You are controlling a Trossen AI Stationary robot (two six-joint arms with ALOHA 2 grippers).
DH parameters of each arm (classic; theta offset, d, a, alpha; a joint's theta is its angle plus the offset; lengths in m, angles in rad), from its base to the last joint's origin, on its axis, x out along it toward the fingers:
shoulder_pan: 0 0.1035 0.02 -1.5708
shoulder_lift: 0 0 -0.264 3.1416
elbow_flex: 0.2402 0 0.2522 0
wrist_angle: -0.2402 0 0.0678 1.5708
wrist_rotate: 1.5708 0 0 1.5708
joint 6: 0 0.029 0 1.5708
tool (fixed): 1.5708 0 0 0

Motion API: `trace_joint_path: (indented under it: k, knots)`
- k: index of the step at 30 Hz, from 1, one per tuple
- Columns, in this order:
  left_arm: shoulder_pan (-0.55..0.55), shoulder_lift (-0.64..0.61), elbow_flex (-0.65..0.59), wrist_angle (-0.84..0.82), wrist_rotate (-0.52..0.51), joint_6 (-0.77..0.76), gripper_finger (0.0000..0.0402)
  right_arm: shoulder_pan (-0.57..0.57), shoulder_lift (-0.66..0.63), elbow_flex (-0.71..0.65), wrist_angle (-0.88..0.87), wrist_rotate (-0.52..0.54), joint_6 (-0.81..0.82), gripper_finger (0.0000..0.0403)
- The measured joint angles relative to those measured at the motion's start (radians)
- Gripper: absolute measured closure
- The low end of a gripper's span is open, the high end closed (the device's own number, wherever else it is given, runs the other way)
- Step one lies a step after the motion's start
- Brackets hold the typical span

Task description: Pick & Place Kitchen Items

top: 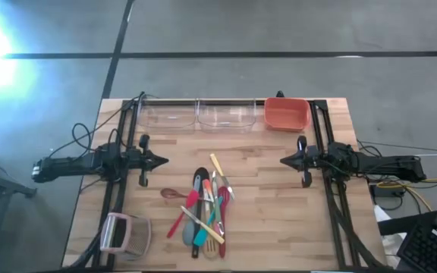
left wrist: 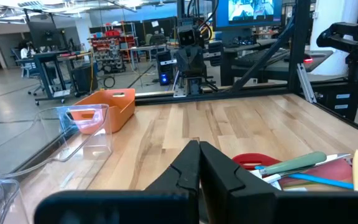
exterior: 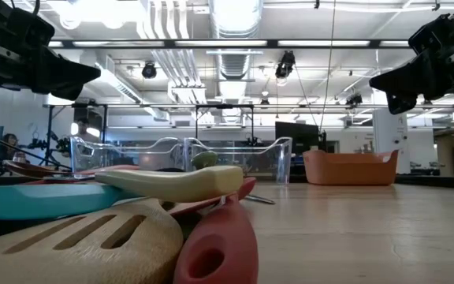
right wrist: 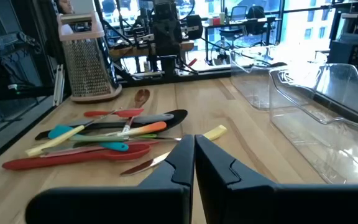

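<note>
- Both pincers are pressed shut and hold nothing: the left pincer (top: 164, 160) hovers over the left side of the counter (top: 279, 227), the right pincer (top: 284, 161) over the right side, both raised clear of the wood.
- The kitchen items (top: 202, 214) lie in one tangled heap at the counter's middle front, between the two arms and nearer you than either pincer.
- As I judge it, no utensil has been placed yet; the two clear bins (top: 196, 115) and the orange bin (top: 286, 114) along the far edge look empty.
- Open the fingers before you descend, and choose an outlying piece first: the small wooden spoon (top: 171, 194) on the heap's left side or the pale-handled utensil (top: 218, 166) sticking out at its far end.
- Grip across a handle, not a blade, and lift straight up so that crossed neighbours are not dragged along.
- You have open wood between heap and bins, so carry the piece high and straight across it.
- Mind the bins' walls when you lower, and the frame rails down both sides of the counter.
- Keep the left arm off the grater (top: 123, 233) at the near left corner, close to the edge.
</note>
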Motion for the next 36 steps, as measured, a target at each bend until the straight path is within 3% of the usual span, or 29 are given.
trace_joint_path:
  k: [15, 21, 29, 36]
  knots:
    - [0.0, 0.0, 0.0, 0.0, 0.0, 0.0, 0.039, 0.0, 0.0, 0.0, 0.0, 0.0, -0.035, 0.0394]
    - [0.0, 0.0, 0.0, 0.0, 0.0, 0.0, 0.039, 0.0, 0.001, 0.0, -0.004, 0.006, 0.025, 0.0394]
    - [0.0, 0.0, 0.0, 0.0, 0.0, 0.0, 0.039, 0.0, 0.0, 0.0, 0.001, 0.063, -0.09, 0.0394]
    - [0.0, 0.0, 0.0, 0.0, 0.0, 0.0, 0.039, 0.0, 0.0, 0.0, 0.003, 0.061, -0.074, 0.0394]
